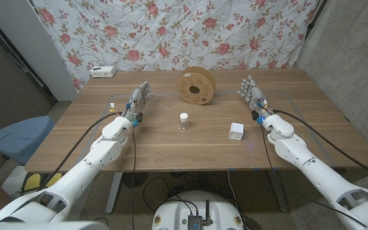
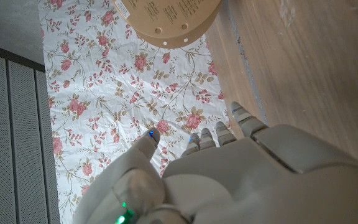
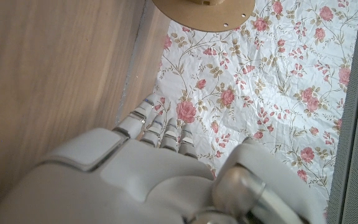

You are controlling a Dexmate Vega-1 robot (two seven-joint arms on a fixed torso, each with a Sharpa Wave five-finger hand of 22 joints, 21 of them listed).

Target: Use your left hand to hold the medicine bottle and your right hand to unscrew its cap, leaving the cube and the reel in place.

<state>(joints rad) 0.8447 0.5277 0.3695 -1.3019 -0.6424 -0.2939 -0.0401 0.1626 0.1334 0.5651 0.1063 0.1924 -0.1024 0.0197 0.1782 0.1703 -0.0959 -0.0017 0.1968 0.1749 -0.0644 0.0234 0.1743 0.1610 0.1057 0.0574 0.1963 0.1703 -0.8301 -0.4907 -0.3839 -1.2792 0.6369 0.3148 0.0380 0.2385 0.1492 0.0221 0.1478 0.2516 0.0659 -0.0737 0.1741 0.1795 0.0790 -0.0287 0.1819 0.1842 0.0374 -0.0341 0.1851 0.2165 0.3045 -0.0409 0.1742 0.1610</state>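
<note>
Bottle [image 1: 184,121] stands upright mid-bench, inboard of your left hand [image 1: 137,101], which waits empty with fingers apart like your right hand [image 1: 253,94], which is farther from the bottle.

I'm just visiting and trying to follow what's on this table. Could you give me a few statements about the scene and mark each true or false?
1. The medicine bottle stands upright near the table's middle, with its cap on. True.
2. The left robot hand is gripping the bottle. False: it holds nothing and is well apart from the bottle.
3. The reel stands on its edge behind the bottle. True.
4. The white cube is stacked on the reel. False: it sits on the table, toward the right robot hand.
5. The right robot hand is unscrewing the cap. False: it is empty, away from the bottle.
</note>
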